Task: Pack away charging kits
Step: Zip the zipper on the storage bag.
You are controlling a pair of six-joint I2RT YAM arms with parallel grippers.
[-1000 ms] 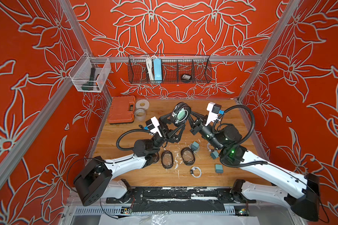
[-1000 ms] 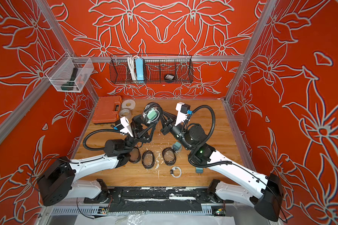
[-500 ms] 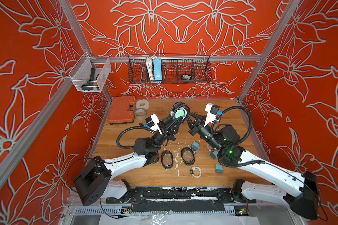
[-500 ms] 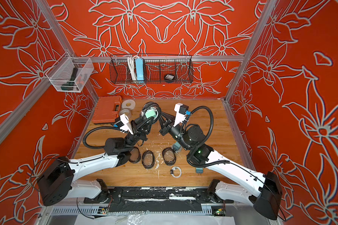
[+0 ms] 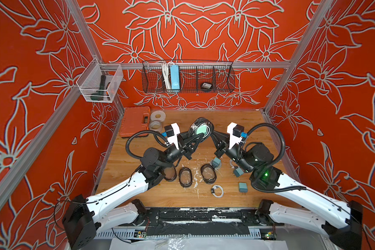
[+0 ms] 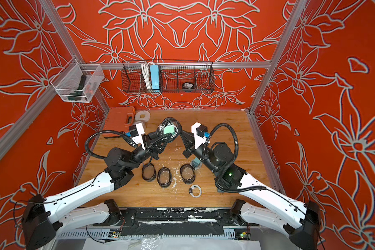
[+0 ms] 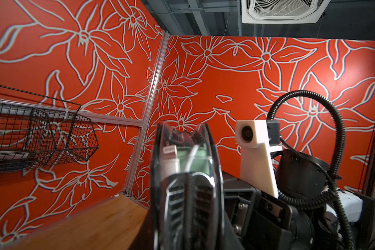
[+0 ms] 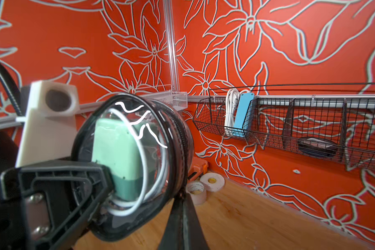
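The left gripper point(image 5: 198, 136) clamped the faces of a raised clear oval case point(image 5: 195, 126) at frame centre. The right gripper point(image 5: 211, 134), pinched shut, held its rim. Inside sat a teal adapter point(image 5: 201, 130) and white cable point(image 8: 126, 211). Bare table point(image 5: 236, 121) lay open toward the upper right, and other adapters point(image 5: 243, 187) rested at lower right.

The left gripper point(image 5: 200, 136) stood spread wide about the clear oval case point(image 5: 200, 126) a second ago. Now its jaws are drawn in against the case's two faces, gripping it from 7 o'clock. The left wrist has pushed a little toward 1 o'clock. The right gripper point(image 5: 211, 133), pinched at the case's 4 o'clock rim, has drawn back slightly toward 6 o'clock, and the case has come a touch that way with it.
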